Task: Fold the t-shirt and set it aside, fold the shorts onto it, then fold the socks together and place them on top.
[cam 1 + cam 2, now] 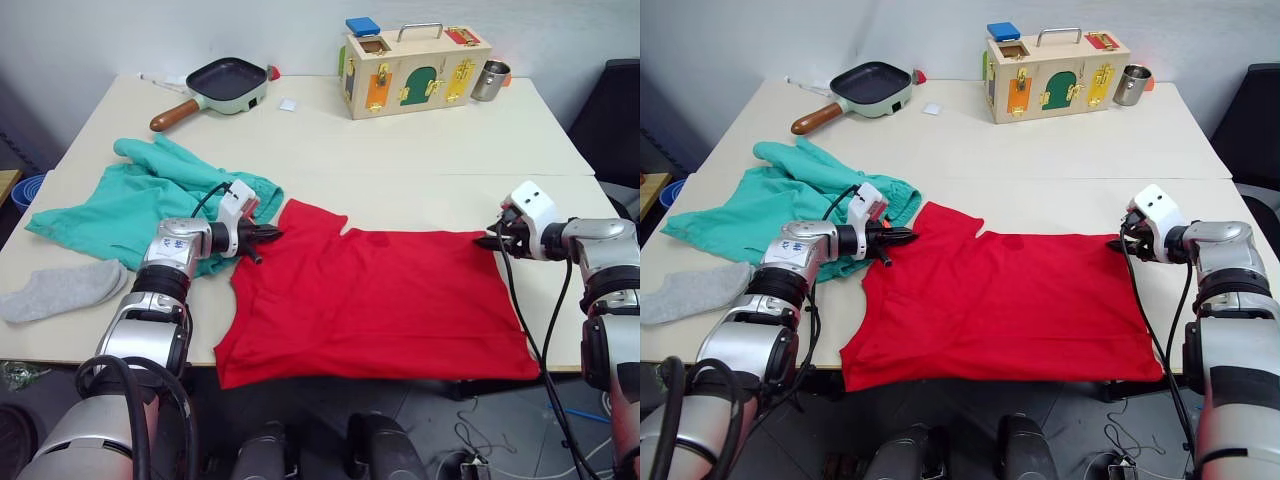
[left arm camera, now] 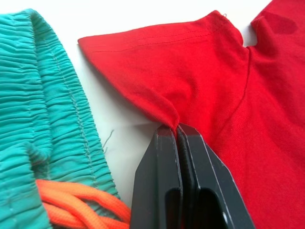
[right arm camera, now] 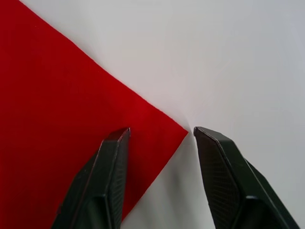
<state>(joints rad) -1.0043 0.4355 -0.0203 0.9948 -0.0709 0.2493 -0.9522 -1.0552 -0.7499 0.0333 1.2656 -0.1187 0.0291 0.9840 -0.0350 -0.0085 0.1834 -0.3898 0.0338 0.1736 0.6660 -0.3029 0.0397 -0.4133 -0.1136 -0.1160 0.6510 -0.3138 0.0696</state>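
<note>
Lying flat at the near table (image 1: 420, 150) edge, the t-shirt (image 1: 390, 300) is being pinched at its sleeve by the clenched left gripper (image 2: 177, 128). At its far right corner, the right gripper (image 3: 161, 133) is hovering with fingers spread. Beside, the shorts (image 1: 140, 195) and the socks (image 1: 60, 290) are resting at the left.

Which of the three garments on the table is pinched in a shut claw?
The red t-shirt: the left claw is shut on its sleeve edge. The teal shorts and grey socks lie untouched.

Left end effector (image 2: 177, 131) pinched closed; right end effector (image 3: 162, 133) spread apart.
</note>
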